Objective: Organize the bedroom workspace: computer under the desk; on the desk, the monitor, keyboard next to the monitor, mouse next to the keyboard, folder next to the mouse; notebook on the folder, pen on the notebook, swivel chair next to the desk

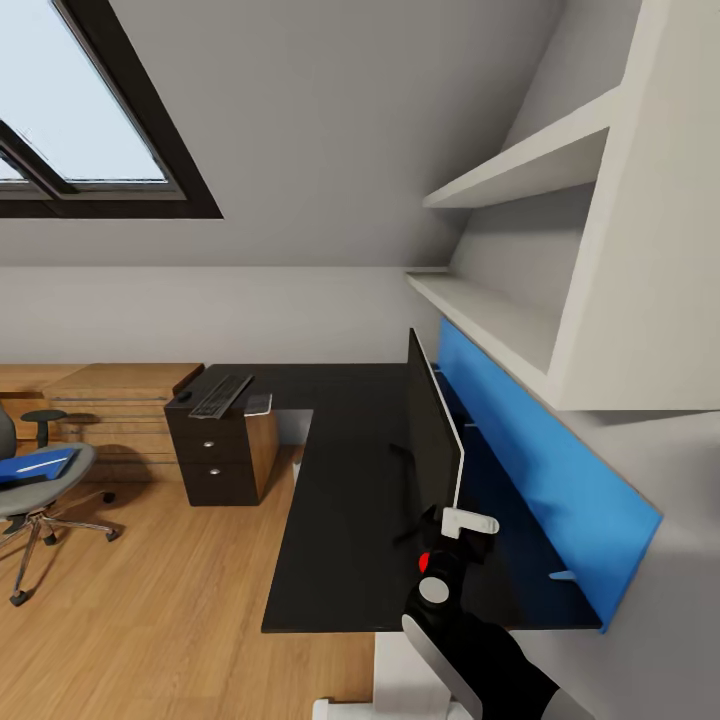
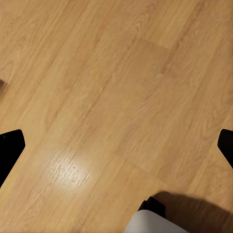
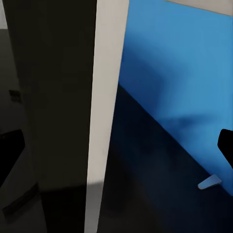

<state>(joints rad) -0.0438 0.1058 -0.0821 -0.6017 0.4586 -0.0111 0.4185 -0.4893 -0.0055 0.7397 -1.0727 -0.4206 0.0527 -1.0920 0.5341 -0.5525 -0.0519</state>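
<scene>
The monitor [image 1: 432, 430] stands edge-on on the black L-shaped desk [image 1: 340, 500], near the blue back panel. My right gripper [image 1: 448, 527] is at the monitor's near edge. Close up, the right gripper [image 3: 116, 145] is open, with the monitor's pale grey rim [image 3: 104, 116] and black front [image 3: 53, 97] between its spread fingers. The keyboard [image 1: 222, 395] lies on the desk's far left end above the drawers, a small dark mouse [image 1: 184, 397] beside it. At the far left, the swivel chair [image 1: 30, 500] carries the blue folder [image 1: 40, 465]. My left gripper [image 2: 116, 145] hangs open over wood floor. The computer is out of view.
A pale flat item [image 1: 258, 403] lies next to the keyboard. White wall shelves [image 1: 500, 170] overhang the desk's right side above the blue panel [image 1: 560, 470]. Light wooden low cabinets [image 1: 110, 400] stand at the back left. My base [image 2: 153, 224] shows over the floor.
</scene>
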